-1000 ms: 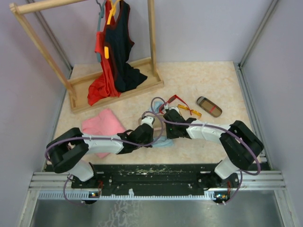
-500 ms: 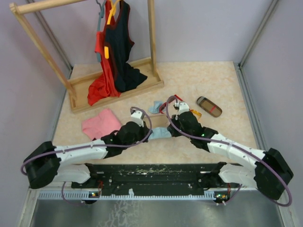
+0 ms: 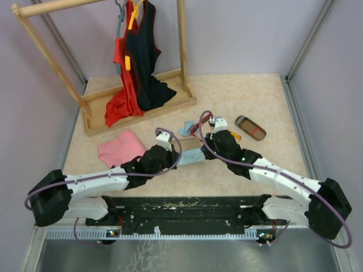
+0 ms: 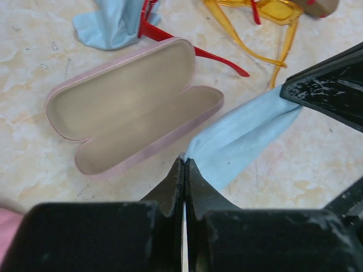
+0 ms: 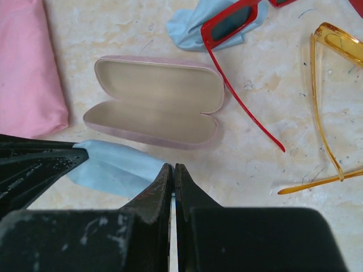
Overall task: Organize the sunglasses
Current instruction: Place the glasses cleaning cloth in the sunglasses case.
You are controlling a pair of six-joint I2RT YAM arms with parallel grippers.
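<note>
Left fingers point(image 4: 168, 195) were pinched tight on one end of the blue cloth point(image 4: 238, 133), right fingers point(image 5: 156, 192) clamped on the other, cloth stretched just in front of the open pink case point(image 5: 159, 99). Beyond it, the red sunglasses point(image 5: 232, 22), dark rectangular lenses, arms unfolded, lay on the table point(image 5: 266, 68), partly over a second blue cloth point(image 5: 187, 25); the orange-yellow pair point(image 5: 343, 48), thin and translucent, sat just right of them.

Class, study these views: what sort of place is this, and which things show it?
Probably a robot test cell: plain walls boxing in the tabletop, two arms bolted to a metal rail, a wooden clothes rack as prop.
</note>
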